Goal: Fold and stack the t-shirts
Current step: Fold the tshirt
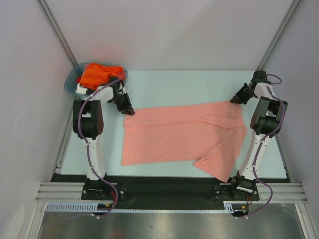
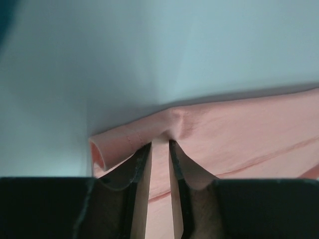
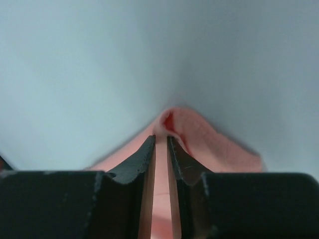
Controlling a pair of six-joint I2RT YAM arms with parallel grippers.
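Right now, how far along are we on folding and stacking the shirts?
Early. Done: no folded stack shows anywhere. In hand: the salmon-pink t-shirt lies spread on the table, right jaws shut on a far corner, left jaws still slightly open at the other. Left: folding it, then the orange t-shirt, bunched in the basket.

Pale blue worktop [image 1: 174,87] with one shirt spread across it.
A salmon-pink t-shirt [image 1: 184,132] lay flat on the worktop, stretched between the left tool [image 1: 128,110] and the right tool [image 1: 234,101], with one far corner at each tool. One sleeve trailed toward the near edge, on the right tool's side. A teal basket [image 1: 70,82] sat just behind the left tool, at the far corner.
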